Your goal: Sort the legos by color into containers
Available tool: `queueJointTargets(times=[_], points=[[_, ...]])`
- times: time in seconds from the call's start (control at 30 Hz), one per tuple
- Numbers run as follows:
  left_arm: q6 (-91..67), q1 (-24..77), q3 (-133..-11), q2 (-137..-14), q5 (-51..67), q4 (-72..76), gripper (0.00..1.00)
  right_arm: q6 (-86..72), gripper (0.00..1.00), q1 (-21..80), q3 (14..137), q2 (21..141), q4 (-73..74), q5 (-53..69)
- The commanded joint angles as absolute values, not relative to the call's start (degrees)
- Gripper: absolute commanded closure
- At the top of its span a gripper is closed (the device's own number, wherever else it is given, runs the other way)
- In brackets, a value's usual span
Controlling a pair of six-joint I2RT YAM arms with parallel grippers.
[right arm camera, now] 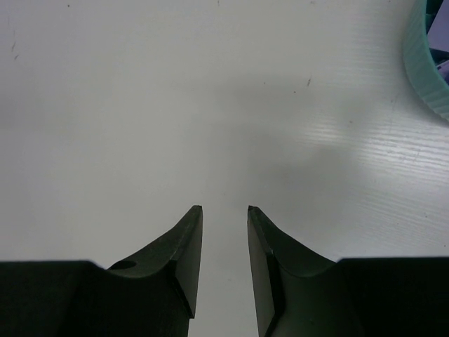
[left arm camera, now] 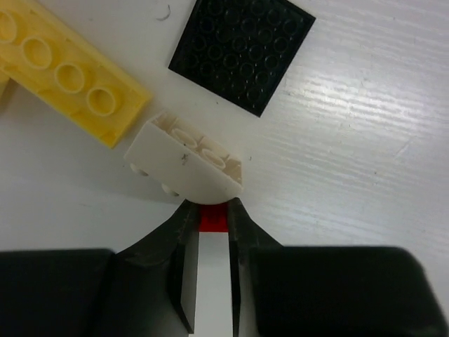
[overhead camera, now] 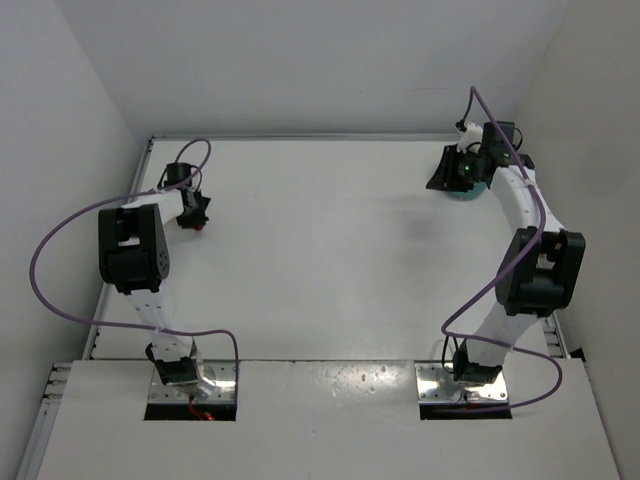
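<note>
One red lego [left arm camera: 212,220], near worktop's [left arm camera: 351,140] left edge, pinched at tips of left gripper [left arm camera: 210,208]; shallow hold may slip; touching white brick [left arm camera: 184,156] may drag along; right gripper [right arm camera: 224,210] fingers apart, empty, beside teal tub [right arm camera: 423,77].

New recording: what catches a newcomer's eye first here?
The left gripper, far left on the table, pinches a small red plastic brick beside a cream brick, a yellow plate and a black square plate. The right gripper hangs open and empty near the round teal plastic tub.
</note>
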State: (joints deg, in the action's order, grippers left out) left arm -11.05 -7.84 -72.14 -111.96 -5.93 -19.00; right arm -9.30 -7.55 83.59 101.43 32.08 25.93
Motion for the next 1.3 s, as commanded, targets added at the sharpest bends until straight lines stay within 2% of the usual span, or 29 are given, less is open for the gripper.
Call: queueJointTargets(times=[0.0, 0.13, 0.2, 0.27, 0.33, 0.47, 0.63, 0.7, 0.87, 1.07, 1.27], points=[[-9.0, -9.0, -67.4, -109.4, -1.7, -21.1, 0.94, -9.8, 0.68, -6.9, 80.6, 96.6, 28.8, 28.8], [-7.7, -9.0, -59.2, -99.0, 11.5, -18.1, 0.96, -9.8, 0.68, -4.5, 73.6, 92.4, 27.0, 37.2], [-7.6, -9.0, -55.9, -91.5, 24.0, -14.8, 0.96, -8.1, 0.68, -2.2, 71.5, 89.9, 26.1, 40.2], [-8.3, -8.4, -55.2, -87.3, 34.8, -14.0, 0.96, -5.6, 0.68, -0.3, 71.5, 89.4, 26.1, 41.0], [-9.7, -7.4, -55.2, -83.9, 40.4, -13.3, 0.96, -3.3, 0.68, 3.2, 71.5, 88.6, 27.4, 41.7], [-14.4, -4.9, -55.2, -82.7, 57.7, -10.7, 0.96, 4.9, 0.63, 10.8, 74.8, 89.1, 31.6, 42.4], [-23.7, -2.7, -55.2, -87.0, 71.6, -6.6, 0.96, 10.3, 0.56, 22.3, 79.2, 91.3, 34.1, 40.3], [-25.0, -2.7, -56.6, -88.6, 76.0, -6.6, 0.97, 10.3, 0.51, 26.2, 82.1, 93.5, 34.6, 38.9], [-26.3, -2.7, -57.1, -89.1, 81.2, -7.1, 0.98, 10.3, 0.5, 32.9, 89.3, 98.8, 34.1, 37.2], [-25.2, -2.7, -57.1, -88.4, 83.0, -10.6, 0.98, 10.3, 0.49, 38.9, 93.6, 103.7, 32.3, 33.8], [-27.5, -3.3, -56.6, -87.8, 81.8, -10.6, 0.98, 6.2, 0.47, 42.7, 98.3, 107.0, 30.9, 25.3]])
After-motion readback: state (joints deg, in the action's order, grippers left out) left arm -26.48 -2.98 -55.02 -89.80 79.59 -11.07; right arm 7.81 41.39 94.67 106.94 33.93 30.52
